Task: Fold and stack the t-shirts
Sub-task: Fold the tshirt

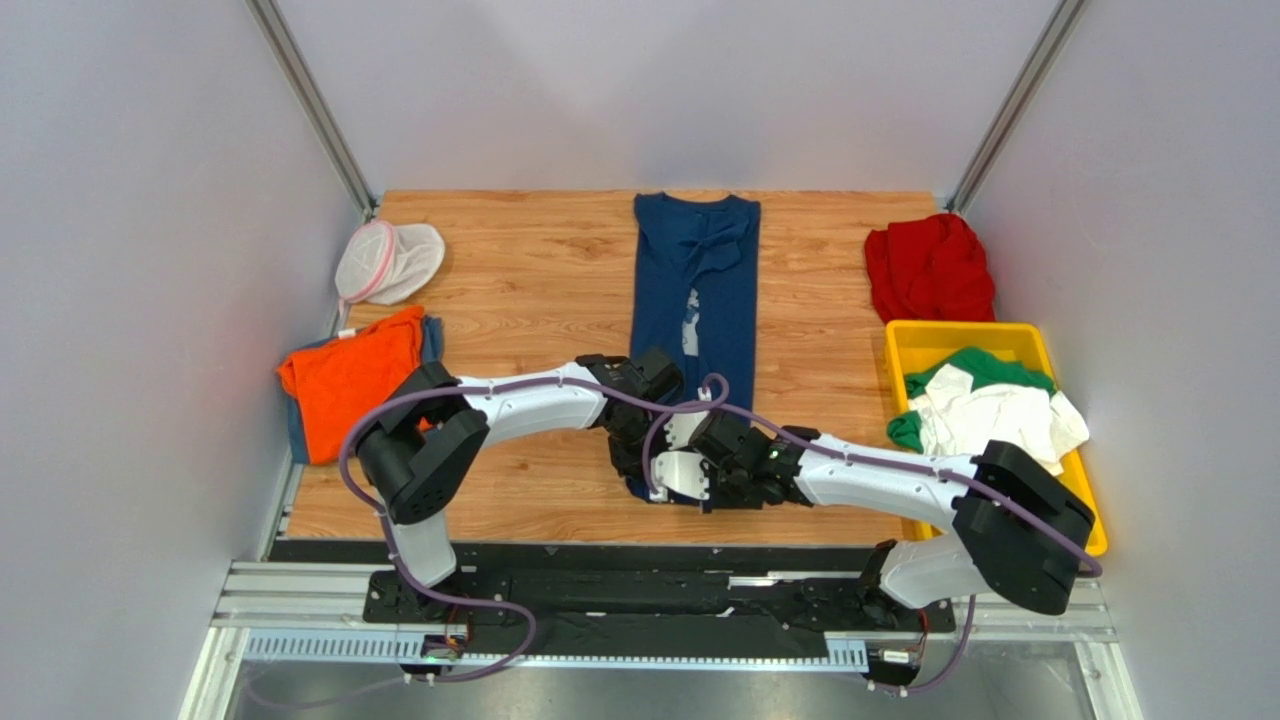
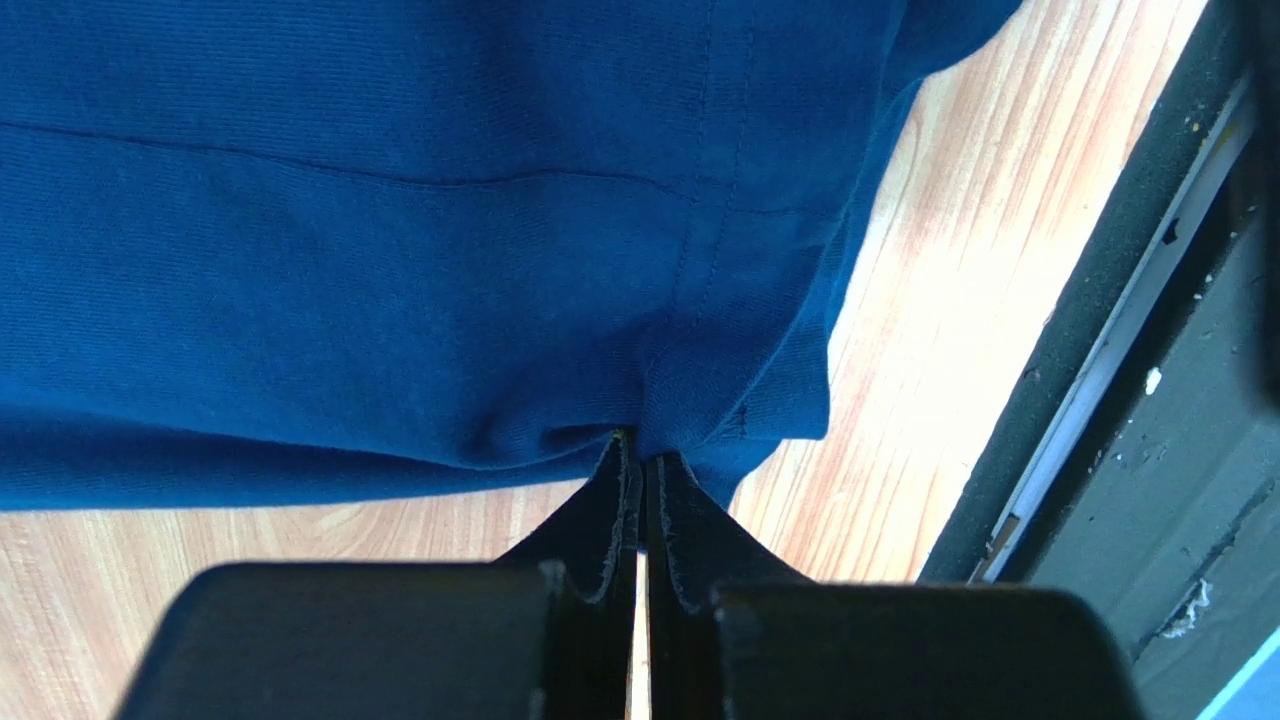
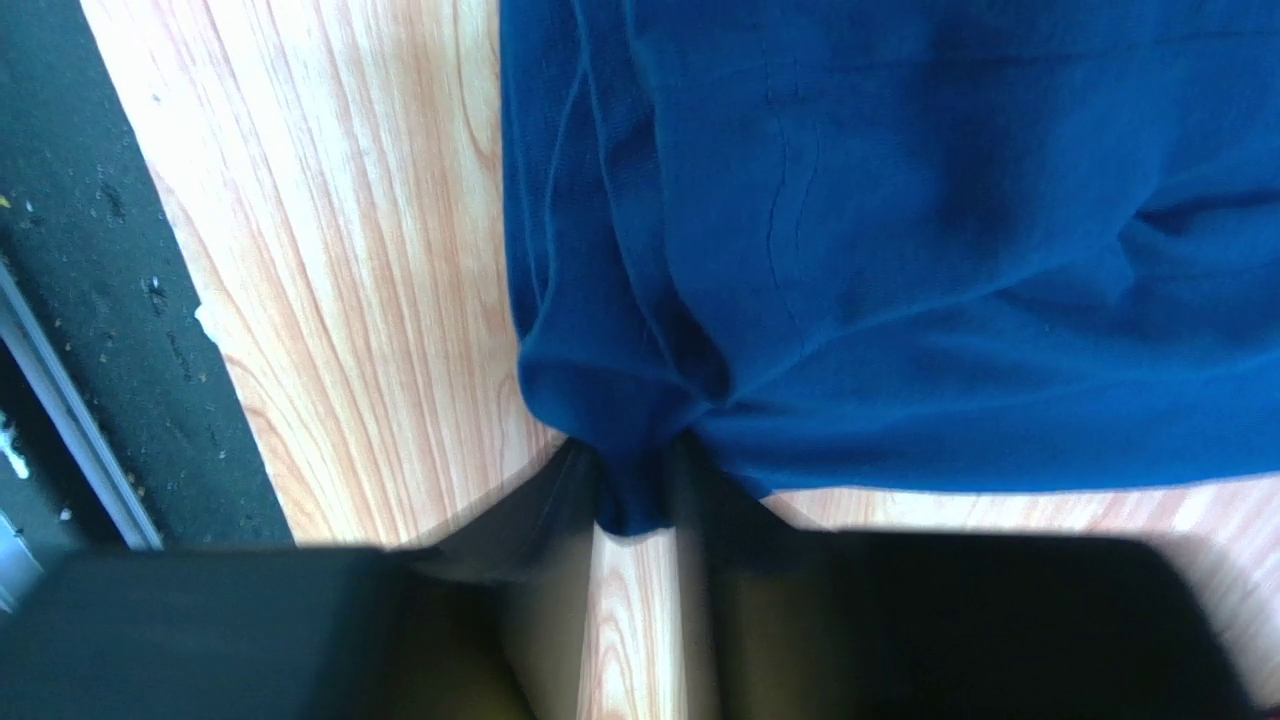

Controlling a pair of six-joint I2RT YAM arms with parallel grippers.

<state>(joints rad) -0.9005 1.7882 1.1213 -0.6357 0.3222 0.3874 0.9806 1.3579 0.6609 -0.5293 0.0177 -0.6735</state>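
The navy blue t-shirt [image 1: 694, 278] lies as a long narrow strip down the middle of the wooden table, pale print facing up. Both arms meet at its near hem. My left gripper [image 1: 634, 455] is shut on the hem; in the left wrist view the fingertips [image 2: 643, 450] pinch a stitched edge of the cloth [image 2: 376, 225]. My right gripper [image 1: 676, 477] is beside it at the other near corner. In the right wrist view its jaws [image 3: 639, 483] have a bunched corner of the navy cloth [image 3: 932, 225] squeezed between them.
An orange t-shirt [image 1: 349, 375] lies folded at the left edge, a red t-shirt [image 1: 929, 267] crumpled at the back right. A yellow bin [image 1: 962, 342] at the right holds green [image 1: 984, 368] and white [image 1: 992, 420] t-shirts. A white mesh pouch [image 1: 388, 258] sits back left.
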